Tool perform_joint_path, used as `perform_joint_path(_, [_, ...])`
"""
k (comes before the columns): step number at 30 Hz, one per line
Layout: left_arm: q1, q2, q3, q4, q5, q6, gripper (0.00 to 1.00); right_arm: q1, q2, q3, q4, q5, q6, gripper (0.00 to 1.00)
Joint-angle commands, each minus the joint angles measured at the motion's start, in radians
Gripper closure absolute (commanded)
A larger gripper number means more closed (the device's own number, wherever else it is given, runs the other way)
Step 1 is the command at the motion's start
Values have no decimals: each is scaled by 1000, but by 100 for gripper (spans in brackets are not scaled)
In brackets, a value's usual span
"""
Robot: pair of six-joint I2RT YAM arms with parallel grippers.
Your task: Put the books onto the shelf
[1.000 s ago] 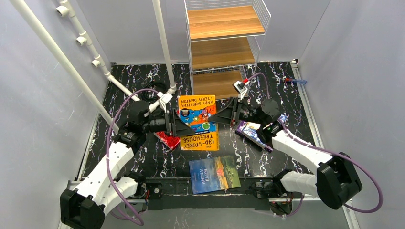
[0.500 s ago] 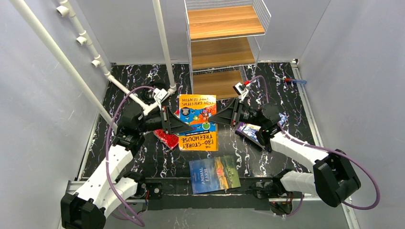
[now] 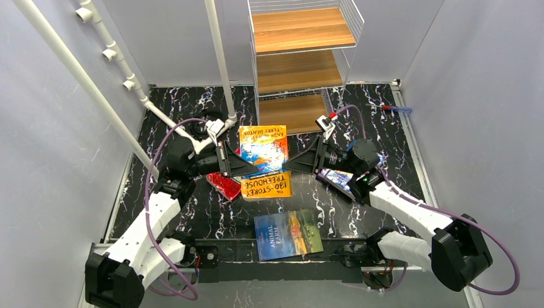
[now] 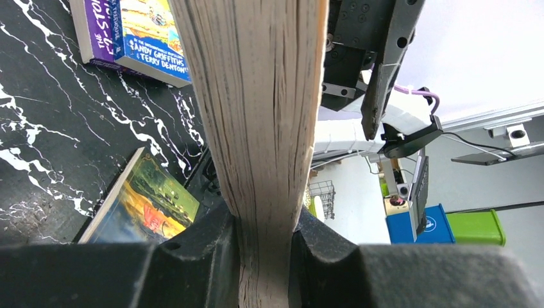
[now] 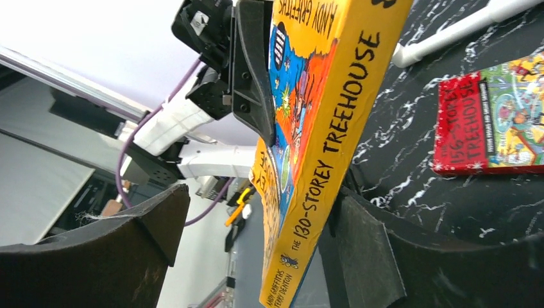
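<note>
Orange Treehouse book [image 3: 264, 151] held aloft, tilted, just in front of the shelf [image 3: 301, 31].
Left gripper [image 3: 241, 168], reaching level, clamps its page edge; the spine faces right, where the right gripper [image 3: 294, 163] spreads wide around it.

The orange book [image 5: 333, 128] reads "THE 130-STOREY TREEHOUSE"; the red book [image 5: 487, 128] "156-STOREY TREEHOUSE".

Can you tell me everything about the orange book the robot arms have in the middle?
The orange book is a thick paperback with a cartoon cover and "The 130-Storey Treehouse" on its yellow spine. It is tilted up above the black table. The left end effector pinches its page edge; the right end effector stands open around its spine.
</note>
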Motion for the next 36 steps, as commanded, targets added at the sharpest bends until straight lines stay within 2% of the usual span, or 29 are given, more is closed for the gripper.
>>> perform_joint_path(1, [6,-1,42,45,35,-4,100,5,-35,90,-202,-17,-154,11])
perform_joint_path(3, [5,-2,42,45,32,-4,100,7,-19,101,-208,-9,-155,14])
perform_joint_path(6, [5,-13,43,45,29,-3,100,11,4,133,-271,33,-180,29])
perform_joint_path(8, [5,-26,40,45,18,-5,99,18,12,124,-239,55,-166,38])
perform_joint_path(9, [5,-31,40,45,10,-4,97,20,15,118,-227,64,-158,46])
perform_joint_path(10, [5,-34,40,44,9,-5,91,19,17,118,-221,66,-154,56])
perform_joint_path(11, [6,-33,42,43,13,-5,75,20,19,119,-221,64,-155,71])
perform_joint_path(12, [10,-28,46,38,24,-2,49,19,17,120,-221,64,-156,84])
perform_joint_path(13, [11,-22,50,33,33,0,28,18,14,117,-216,64,-154,95])
perform_joint_path(14, [15,-19,50,29,39,-2,6,19,8,110,-199,62,-146,99])
perform_joint_path(16, [25,-18,43,26,40,-9,2,18,-1,75,-66,51,-84,99])
perform_joint_path(22, [40,-24,32,26,56,-18,2,18,26,-17,328,13,99,99])
perform_joint_path(25, [42,-42,30,26,59,-25,5,19,39,-30,388,14,118,99])
perform_joint_path(30, [42,-79,30,28,59,-33,37,18,46,-52,412,43,99,99])
perform_joint_path(36, [42,-94,51,33,49,-36,89,18,68,-38,353,34,58,99])
